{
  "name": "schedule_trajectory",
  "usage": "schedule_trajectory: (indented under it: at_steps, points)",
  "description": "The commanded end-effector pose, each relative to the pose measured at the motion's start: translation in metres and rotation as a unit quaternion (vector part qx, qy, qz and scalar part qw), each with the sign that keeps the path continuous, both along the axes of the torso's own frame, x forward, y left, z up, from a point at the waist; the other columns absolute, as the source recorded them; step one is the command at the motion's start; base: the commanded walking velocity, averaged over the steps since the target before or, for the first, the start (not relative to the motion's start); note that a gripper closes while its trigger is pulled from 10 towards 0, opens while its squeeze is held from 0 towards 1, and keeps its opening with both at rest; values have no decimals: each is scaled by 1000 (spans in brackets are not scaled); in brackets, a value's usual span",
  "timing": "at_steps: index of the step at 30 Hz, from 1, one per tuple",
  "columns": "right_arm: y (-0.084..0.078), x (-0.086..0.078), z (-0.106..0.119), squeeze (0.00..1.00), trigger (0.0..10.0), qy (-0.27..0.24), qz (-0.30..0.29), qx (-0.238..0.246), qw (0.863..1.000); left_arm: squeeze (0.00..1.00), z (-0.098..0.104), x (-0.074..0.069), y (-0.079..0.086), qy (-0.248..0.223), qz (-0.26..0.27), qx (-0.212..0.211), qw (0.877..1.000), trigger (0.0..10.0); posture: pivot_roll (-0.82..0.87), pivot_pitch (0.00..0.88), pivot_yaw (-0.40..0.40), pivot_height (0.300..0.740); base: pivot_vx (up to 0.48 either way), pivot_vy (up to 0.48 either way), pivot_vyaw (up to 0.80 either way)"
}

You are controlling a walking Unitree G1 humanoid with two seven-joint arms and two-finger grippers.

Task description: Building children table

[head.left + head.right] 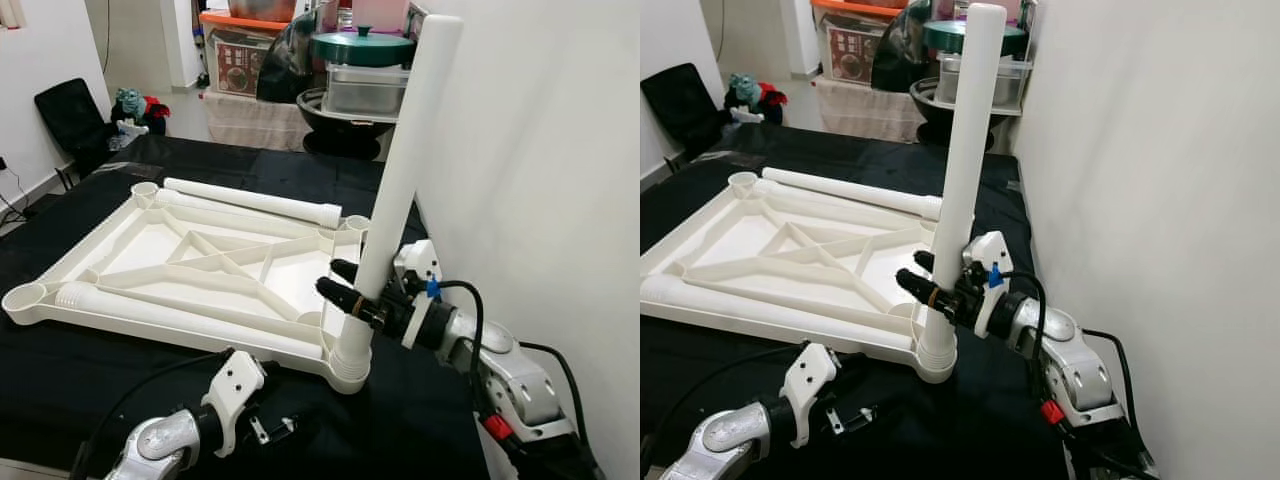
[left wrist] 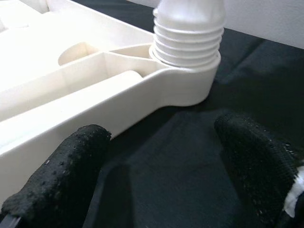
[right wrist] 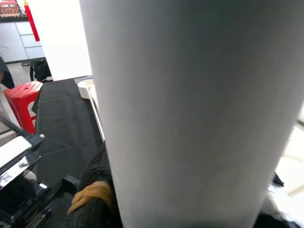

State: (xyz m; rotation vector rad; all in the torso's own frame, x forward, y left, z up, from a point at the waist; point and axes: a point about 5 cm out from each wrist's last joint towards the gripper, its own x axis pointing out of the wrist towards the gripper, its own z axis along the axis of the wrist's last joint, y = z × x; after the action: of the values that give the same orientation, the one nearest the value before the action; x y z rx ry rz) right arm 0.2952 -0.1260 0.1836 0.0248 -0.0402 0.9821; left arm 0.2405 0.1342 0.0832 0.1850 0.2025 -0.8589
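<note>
A lived-in home: behind the black-covered bench [image 1: 60, 380] stand stacked cooking pots [image 1: 362, 48], storage boxes [image 1: 240, 60], a black chair [image 1: 70, 120] and soft toys [image 1: 135, 105].

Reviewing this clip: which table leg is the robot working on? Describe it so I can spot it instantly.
On the black-covered table lies an upturned white tabletop. At its near right corner socket stands the upright leg, gripped low down by the right gripper. The other three legs lie flat on the tabletop.
</note>
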Motion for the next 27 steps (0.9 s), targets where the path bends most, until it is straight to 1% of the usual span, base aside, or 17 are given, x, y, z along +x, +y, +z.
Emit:
schedule_trajectory:
  at_steps: [1, 5, 9, 12, 13, 16, 17, 18, 20, 21, 22, 24, 25, 26, 27]
  points:
    - [-3, -5, -26, 0, 10000, 60, 8, -19, 998, 0, -1, 0, 1, 5, -5, 10, 1000, 10000, 79, 0, -96, 740, 0, 0, 0]
    - [-3, -5, -26, 0, 10000, 61, 9, -18, 998, 0, -1, 0, 1, 5, -5, 11, 1000, 10000, 79, 0, -96, 740, 0, 0, 0]
    - [3, -7, -29, 0, 10000, 65, 26, -19, 997, 0, -2, 0, 2, 7, -3, 12, 1000, 10000, 86, 0, -99, 740, 0, 0, 0]
    - [5, -6, -30, 0, 10000, 64, 27, -18, 997, 0, -2, 0, 2, 7, -2, 12, 1000, 10000, 91, 0, -101, 740, 0, 0, 0]
    - [7, -3, -29, 0, 10000, 61, 13, -18, 998, 0, -2, 0, 3, 7, -1, 12, 1000, 10000, 93, 0, -103, 740, 0, 0, 0]
    - [7, -3, -29, 0, 10000, 61, 13, -18, 998, 0, -2, 0, 3, 7, -1, 12, 1000, 10000, 93, 0, -103, 740, 0, 0, 0]
    - [5, 7, -31, 0, 10000, 58, -49, -33, 997, 0, -2, 0, 4, 5, 2, 13, 1000, 10000, 95, 0, -105, 740, 0, 0, 0]
    - [2, 15, -33, 0, 10000, 64, -108, -37, 991, 0, -2, 0, 4, 4, 5, 13, 1000, 10000, 92, 0, -105, 740, 0, 0, 0]
    - [2, 15, -33, 0, 10000, 64, -108, -37, 991, 0, -2, 0, 4, 4, 5, 13, 1000, 10000, 92, 0, -105, 740, 0, 0, 0]
    - [-4, 20, -35, 0, 10000, 68, -181, -39, 980, 0, -2, -1, 5, 3, 7, 13, 1000, 10000, 87, 0, -101, 740, 0, 0, 0]
    - [-8, 21, -37, 0, 10000, 70, -231, -43, 969, 0, -2, -1, 4, 3, 9, 14, 1000, 10000, 81, 0, -98, 740, 0, 0, 0]
    - [-8, 21, -37, 0, 10000, 70, -231, -43, 969, 0, -2, -1, 4, 3, 9, 14, 1000, 10000, 81, 0, -98, 740, 0, 0, 0]
    - [-11, 20, -42, 0, 10000, 85, -271, -43, 958, 0, -3, 0, 5, 3, 10, 16, 1000, 10000, 78, 0, -95, 740, 0, 0, 0]
    - [-14, 18, -47, 0, 10000, 94, -299, -49, 948, 0, -4, 1, 5, 1, 12, 18, 1000, 10000, 71, 0, -93, 740, 0, 0, 0]
    - [-14, 18, -47, 0, 10000, 94, -299, -49, 948, 0, -4, 1, 5, 1, 12, 18, 1000, 10000, 71, 0, -93, 740, 0, 0, 0]
